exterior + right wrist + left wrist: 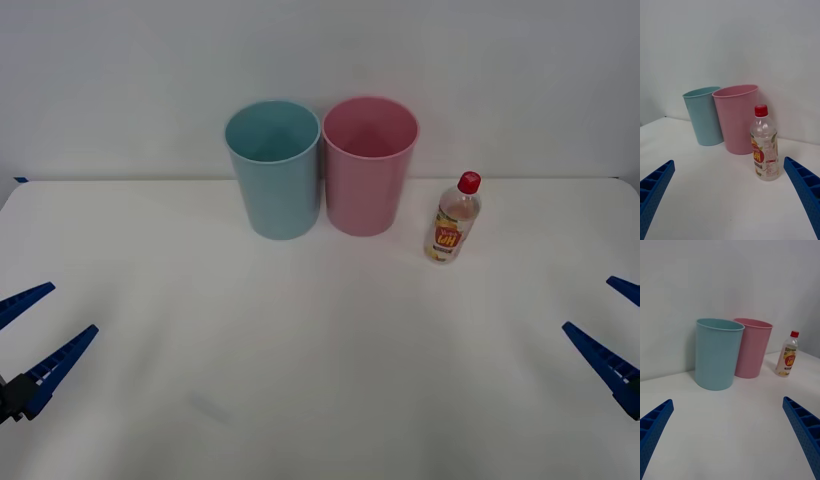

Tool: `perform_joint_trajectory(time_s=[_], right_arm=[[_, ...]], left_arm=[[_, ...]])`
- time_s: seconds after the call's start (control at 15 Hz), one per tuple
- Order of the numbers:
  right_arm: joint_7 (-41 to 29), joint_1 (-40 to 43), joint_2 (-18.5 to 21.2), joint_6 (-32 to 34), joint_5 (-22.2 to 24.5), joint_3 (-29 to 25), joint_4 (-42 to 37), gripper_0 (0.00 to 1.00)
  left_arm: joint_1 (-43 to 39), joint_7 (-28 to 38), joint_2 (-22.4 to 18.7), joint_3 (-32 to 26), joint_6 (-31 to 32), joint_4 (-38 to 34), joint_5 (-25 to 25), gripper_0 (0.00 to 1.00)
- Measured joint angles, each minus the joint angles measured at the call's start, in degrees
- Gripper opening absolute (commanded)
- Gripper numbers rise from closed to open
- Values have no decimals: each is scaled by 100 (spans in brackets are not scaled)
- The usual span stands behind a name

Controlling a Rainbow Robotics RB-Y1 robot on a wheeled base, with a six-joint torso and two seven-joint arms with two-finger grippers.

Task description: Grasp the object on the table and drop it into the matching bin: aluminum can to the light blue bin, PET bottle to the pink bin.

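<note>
PET bottle (pixel 457 217) upright beside pink bin (pixel 368 166), left gripper (pixel 30 335) and right gripper (pixel 612 325) spread, edge-cropped.

White table (pixel 320 400) carries light blue bin (pixel 273 170) and pink bin (pixel 368 165), touching side by side. PET bottle (pixel 457 218) stands upright just right of the pink bin

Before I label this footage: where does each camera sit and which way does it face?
Front: above the arms, looking down at the table; left gripper and right gripper at its edges.
Right wrist: low, facing the PET bottle; own open fingers.
Left wrist: low, facing the light blue bin; own open fingers.
All share the pink bin.
</note>
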State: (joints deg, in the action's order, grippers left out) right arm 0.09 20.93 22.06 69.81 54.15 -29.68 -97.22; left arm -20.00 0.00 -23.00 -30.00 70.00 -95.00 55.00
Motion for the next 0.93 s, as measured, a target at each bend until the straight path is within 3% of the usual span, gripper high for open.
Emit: perform_joint_trajectory(time_s=[0.53, 0.93], right_arm=[[533, -16, 0, -760, 101, 529, 0, 100], [1108, -78, 0, -1681, 103, 1046, 0, 100]], left_arm=[[0, 0, 0, 0, 0, 0, 0, 100], [0, 0, 0, 0, 0, 0, 0, 100]])
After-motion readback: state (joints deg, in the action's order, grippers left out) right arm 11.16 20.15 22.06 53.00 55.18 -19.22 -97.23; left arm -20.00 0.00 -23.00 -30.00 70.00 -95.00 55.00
